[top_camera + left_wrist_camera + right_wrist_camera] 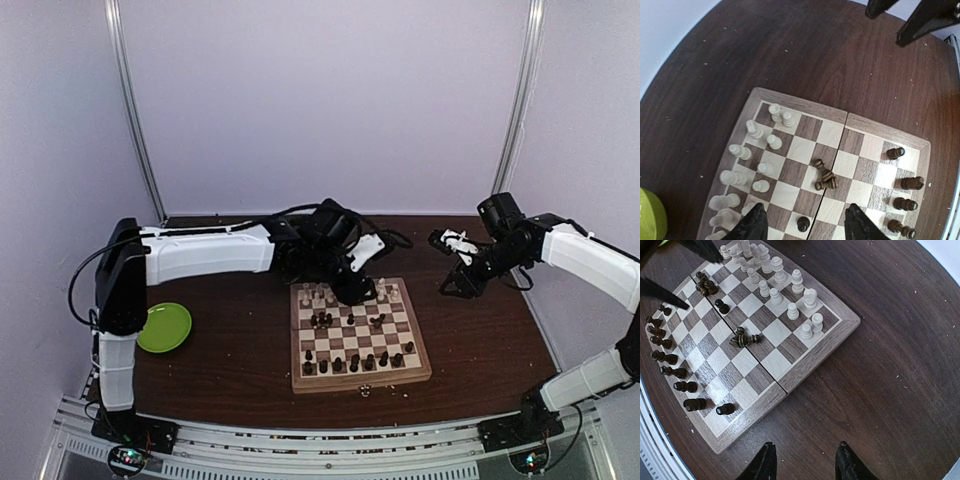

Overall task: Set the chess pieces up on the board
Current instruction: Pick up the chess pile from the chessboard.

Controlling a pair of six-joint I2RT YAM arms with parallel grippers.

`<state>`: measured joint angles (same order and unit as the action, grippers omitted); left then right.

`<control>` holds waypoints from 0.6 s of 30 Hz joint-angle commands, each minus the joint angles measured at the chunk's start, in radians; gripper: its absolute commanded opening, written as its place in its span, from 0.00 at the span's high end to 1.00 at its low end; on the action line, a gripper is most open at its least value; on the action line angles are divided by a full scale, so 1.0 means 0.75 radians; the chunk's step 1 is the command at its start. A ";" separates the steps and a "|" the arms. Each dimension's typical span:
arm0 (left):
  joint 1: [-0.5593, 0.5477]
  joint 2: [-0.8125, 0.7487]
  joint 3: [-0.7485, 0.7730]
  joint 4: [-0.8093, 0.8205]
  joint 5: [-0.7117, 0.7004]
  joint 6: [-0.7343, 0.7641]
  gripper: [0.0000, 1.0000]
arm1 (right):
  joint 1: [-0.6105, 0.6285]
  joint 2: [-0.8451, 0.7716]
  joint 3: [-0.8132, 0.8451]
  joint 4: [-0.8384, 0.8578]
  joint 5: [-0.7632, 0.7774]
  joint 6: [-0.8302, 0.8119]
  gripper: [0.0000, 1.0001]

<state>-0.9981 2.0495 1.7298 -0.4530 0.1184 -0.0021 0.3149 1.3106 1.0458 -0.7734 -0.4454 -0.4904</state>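
Left tool (805, 209): black fingers spread, nothing between them, hanging over the square wooden chessboard with light and dark brown checks and a pale rim (800, 103).

Nearly under the gap between its fingers stands a single upright dark brown-black pawn (803, 223).

Just ahead of the fingertips, a little toward the right-hand finger in the wrist view, is a small heap of toppled dark brown-black chessmen (824, 176). It sits on the middle squares beside the board's fold line. One man leans and the rest lie flat. Their long axes run mostly across the line from finger to finger, so a straight close would likely catch them by their sides. The wrist probably needs little or no turn first.

Right tool (806, 445): fingers parted and empty, over the bare dark brown wooden tabletop (880, 365), off the board's corner. In its wrist view the heap lies up and to the left, well apart. The left arm is plainly nearer, so the heap looks like its job.

Further out, cream-white chessmen (773, 142) stand in two ranks along one edge. A row of dark chessmen (912, 183) lines the opposite edge.
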 commanded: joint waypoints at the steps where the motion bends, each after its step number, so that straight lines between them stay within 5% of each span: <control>1: -0.036 0.123 0.118 -0.058 0.067 0.055 0.45 | -0.023 -0.021 -0.020 0.008 -0.097 0.001 0.60; 12: -0.013 -0.222 -0.204 0.043 -0.017 0.015 0.45 | 0.045 0.348 0.244 -0.162 -0.212 -0.407 0.51; 18: 0.030 -0.472 -0.622 0.359 -0.074 -0.197 0.45 | 0.178 0.475 0.293 -0.044 -0.084 -0.614 0.55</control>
<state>-0.9955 1.7821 1.4250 -0.3645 0.1169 -0.0353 0.3908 1.6505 1.2446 -0.8513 -0.5709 -0.8162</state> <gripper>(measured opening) 0.550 0.469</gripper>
